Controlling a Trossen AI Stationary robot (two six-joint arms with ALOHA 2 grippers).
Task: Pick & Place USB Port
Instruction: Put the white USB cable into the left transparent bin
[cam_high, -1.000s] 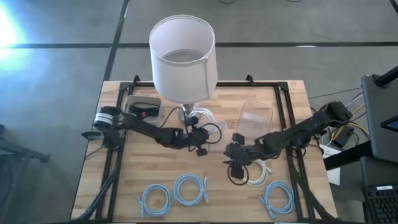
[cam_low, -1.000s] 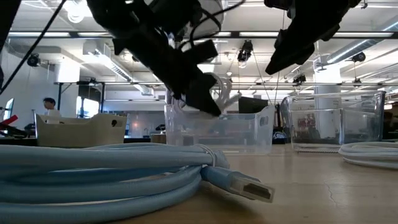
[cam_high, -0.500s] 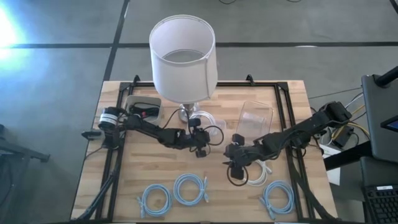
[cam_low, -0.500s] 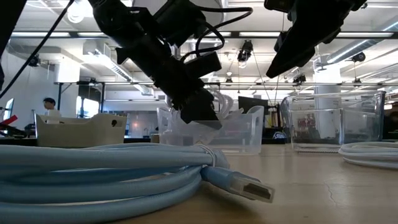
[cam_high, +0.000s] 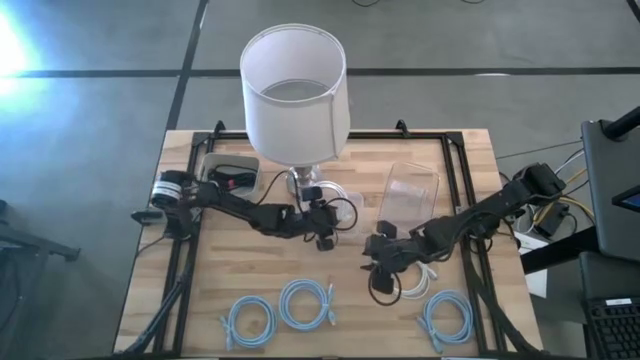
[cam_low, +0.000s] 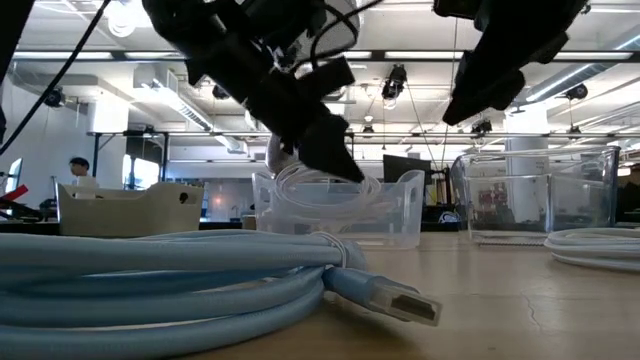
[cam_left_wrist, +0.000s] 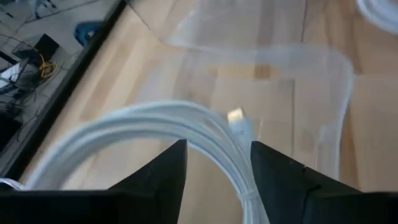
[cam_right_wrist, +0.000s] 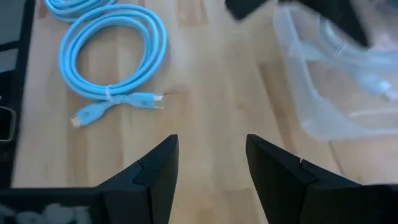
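A white USB cable (cam_left_wrist: 155, 121) lies coiled in a clear bin (cam_low: 400, 215) beside the lamp base, its connector (cam_left_wrist: 235, 116) resting on the coil. My left gripper (cam_left_wrist: 217, 149) hovers open just above the bin (cam_high: 345, 195), a finger on either side of one strand; I cannot see it touching. In the low view the left gripper (cam_low: 335, 165) stands over the coil (cam_low: 320, 190). My right gripper (cam_high: 380, 262) is open above bare wood right of centre, holding nothing.
A lamp with a white shade (cam_high: 293, 90) stands at the far middle. A second clear container (cam_high: 412, 188) sits to the right of it. Blue cable coils (cam_high: 250, 320) (cam_high: 305, 300) (cam_high: 447, 318) lie along the near edge, and a white coil (cam_high: 415, 282) lies near my right gripper.
My left gripper has dipped toward the clear bin, opened and let go of the white cable, then risen a little. The coil has dropped and now lies inside the bin.
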